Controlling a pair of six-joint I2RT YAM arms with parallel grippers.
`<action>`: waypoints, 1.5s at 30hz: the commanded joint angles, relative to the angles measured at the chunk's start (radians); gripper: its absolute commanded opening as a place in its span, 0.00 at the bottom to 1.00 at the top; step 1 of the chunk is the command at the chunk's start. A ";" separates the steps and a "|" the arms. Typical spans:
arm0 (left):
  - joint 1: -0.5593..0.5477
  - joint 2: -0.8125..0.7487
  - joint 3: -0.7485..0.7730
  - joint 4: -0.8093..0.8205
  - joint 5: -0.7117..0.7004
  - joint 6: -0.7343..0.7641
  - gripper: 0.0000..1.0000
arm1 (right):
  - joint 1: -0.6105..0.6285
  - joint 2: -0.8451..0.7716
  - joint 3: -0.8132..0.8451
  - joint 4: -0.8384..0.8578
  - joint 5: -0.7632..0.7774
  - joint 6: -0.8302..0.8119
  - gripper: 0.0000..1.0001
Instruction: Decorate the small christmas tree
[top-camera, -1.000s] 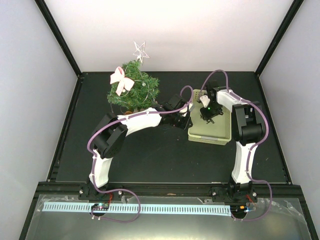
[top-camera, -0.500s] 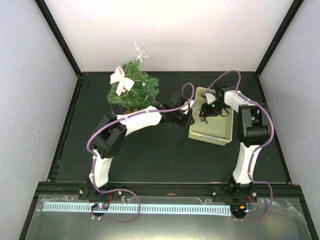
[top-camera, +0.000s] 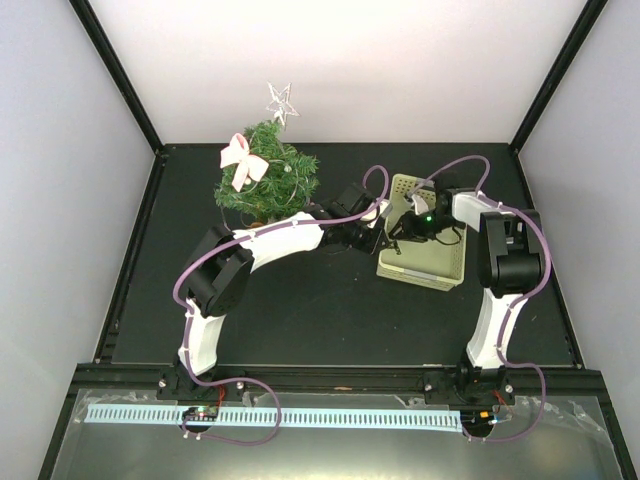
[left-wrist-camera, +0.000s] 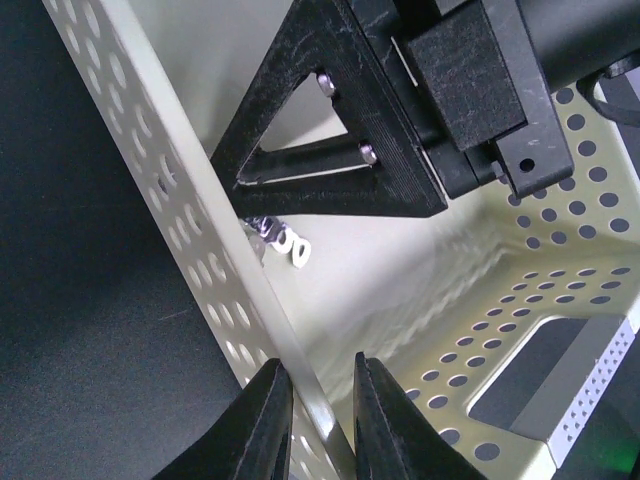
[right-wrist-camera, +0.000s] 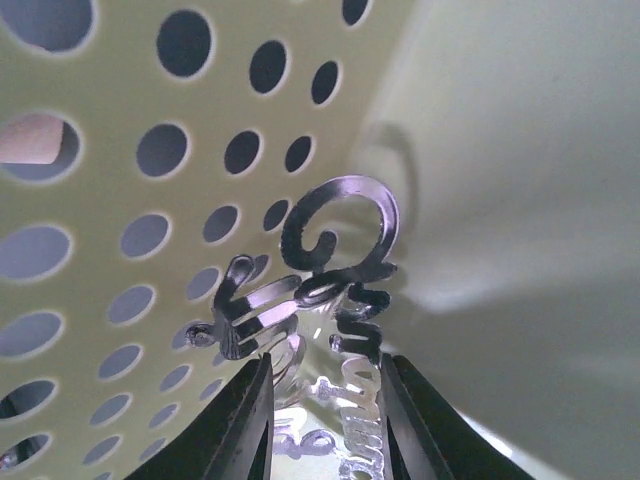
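a: a matte black table (top-camera: 300, 310) is enclosed by plain white walls (top-camera: 350, 60). the small christmas tree (top-camera: 268, 185) is set at the far left, bristly and cone-shaped. a pink bow (top-camera: 240, 160) and a wire star (top-camera: 281, 101) are already worn, and it is well apart from the pale green basket (top-camera: 425, 272).

b: how is the basket steadied?

a: its perforated plastic wall is pinched between the fingers of the left gripper (left-wrist-camera: 320, 405).

b: and the right gripper (right-wrist-camera: 325, 400)?

a: it is lowered inside the basket, and a silvery curled ornament (right-wrist-camera: 335, 260) is framed between its fingers. whether the piece is truly gripped cannot be told.

b: what is called for in this pick?

a: by judgement, the thin, glossy scrollwork should be squeezed across its flat body, not its loops. it should then be lifted straight up so that nothing is snagged on the round holes, with the basket held pinned meanwhile.
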 joint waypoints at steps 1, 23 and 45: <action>-0.005 -0.007 0.022 0.038 0.016 0.009 0.18 | -0.002 -0.031 -0.026 0.082 -0.106 0.044 0.30; -0.006 -0.045 0.022 0.032 0.018 -0.001 0.21 | -0.017 -0.112 -0.104 0.186 -0.077 0.115 0.27; -0.007 -0.019 0.011 0.032 0.005 0.002 0.18 | -0.018 -0.169 -0.324 0.473 -0.228 0.281 0.25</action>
